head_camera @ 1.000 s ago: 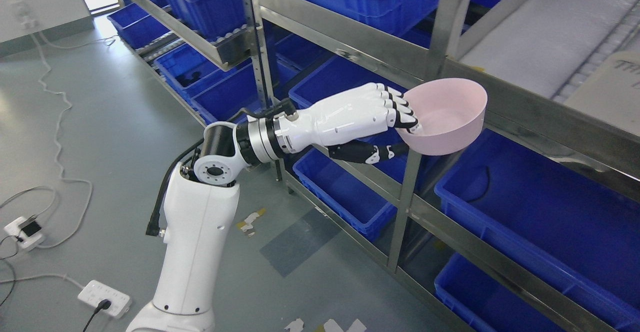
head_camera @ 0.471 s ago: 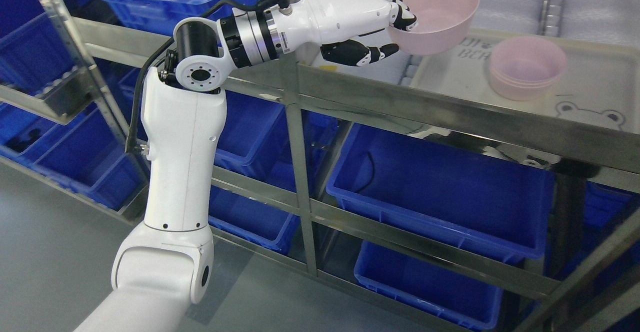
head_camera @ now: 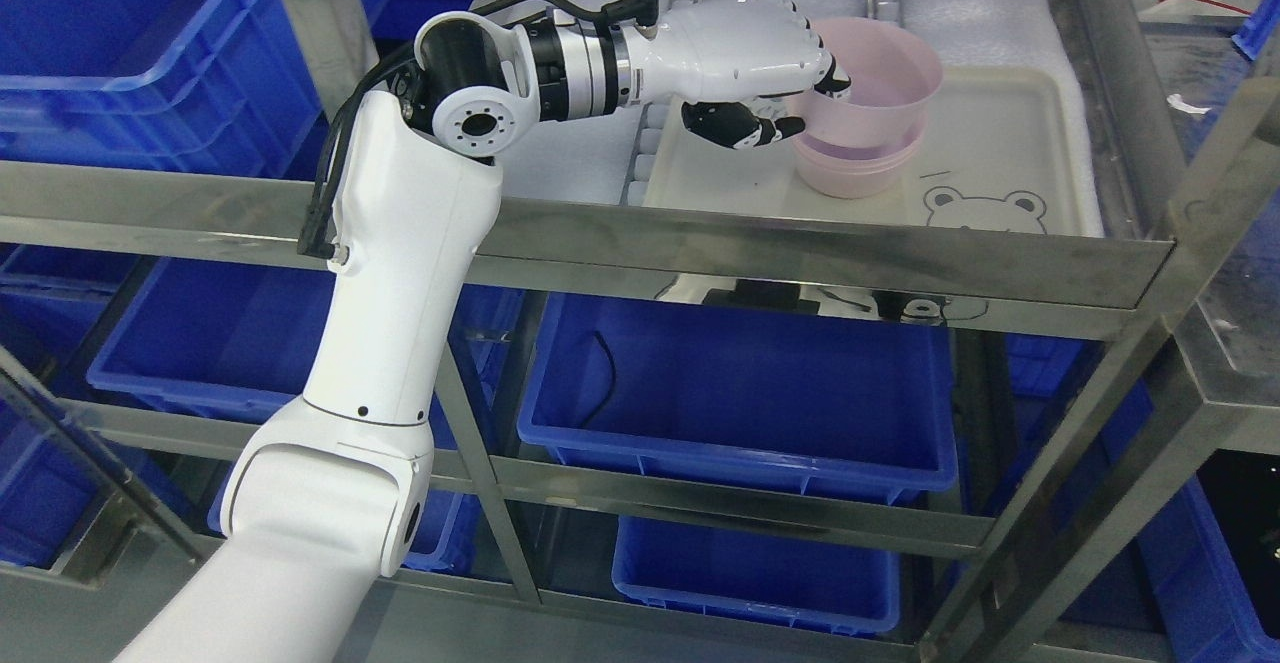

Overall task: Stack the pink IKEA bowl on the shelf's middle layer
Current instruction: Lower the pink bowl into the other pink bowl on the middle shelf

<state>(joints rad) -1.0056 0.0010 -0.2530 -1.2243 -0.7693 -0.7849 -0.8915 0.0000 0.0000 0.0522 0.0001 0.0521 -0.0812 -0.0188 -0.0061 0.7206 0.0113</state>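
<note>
Steel shelf (head_camera: pixel 640 243) is carrying a white tray (head_camera: pixel 1000 133); above its bowl stack (head_camera: pixel 860 165), the pink bowl (head_camera: pixel 875 93) is being pinched at the rim by the left hand (head_camera: pixel 760 63), so it can be nested.

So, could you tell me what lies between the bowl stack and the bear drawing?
Only bare white tray separates pink stack from bear drawing, in head view.

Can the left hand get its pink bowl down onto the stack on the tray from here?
Probably yes: the left hand holds the pink bowl right over the stack on the tray, nothing between.
</note>
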